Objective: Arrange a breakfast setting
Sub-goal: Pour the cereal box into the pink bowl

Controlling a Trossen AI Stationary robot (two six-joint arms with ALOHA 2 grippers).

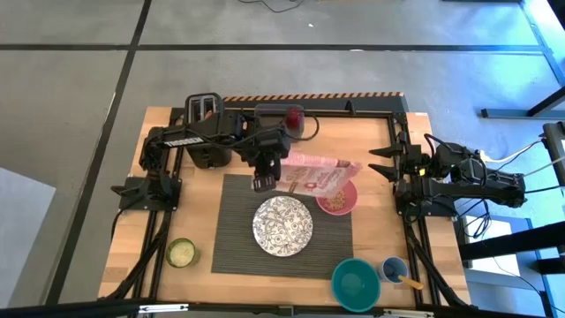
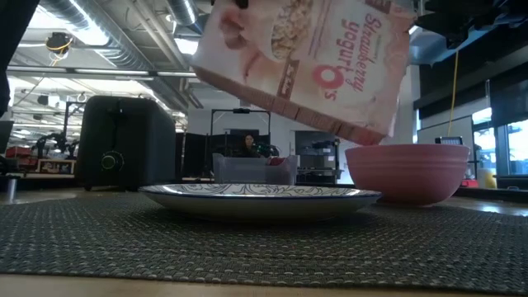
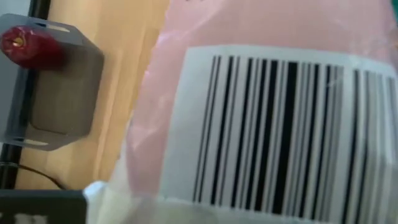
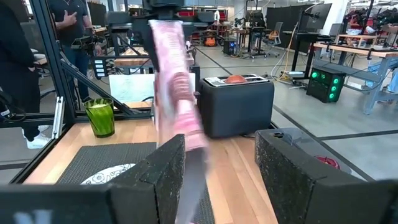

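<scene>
The left hand [image 1: 265, 181] grips a pink cereal bag [image 1: 316, 174] by its upper end and tips it over the pink bowl [image 1: 338, 196], which sits on the dark ribbed mat [image 1: 234, 231] just beside the patterned white plate [image 1: 282, 223]. The bowl already holds cereal, seen from above. Soft and light, the bag sags and will crumple under a tight pinch; a hold across the stiffer sealed end looks safest, and its glossy film may slip. The left arm reaches from the far left of the wooden surface [image 1: 375, 146], wrist rolled so the bag slants down toward the bowl; the fingers themselves are hidden behind the bag, so the exact grip is probably a side pinch. The right hand [image 4: 217, 171] waits with fingers spread apart at the right edge, holding nothing. A small red apple [image 1: 293, 116] rests at the far edge, and a black toaster [image 1: 205, 108] stands near it.
</scene>
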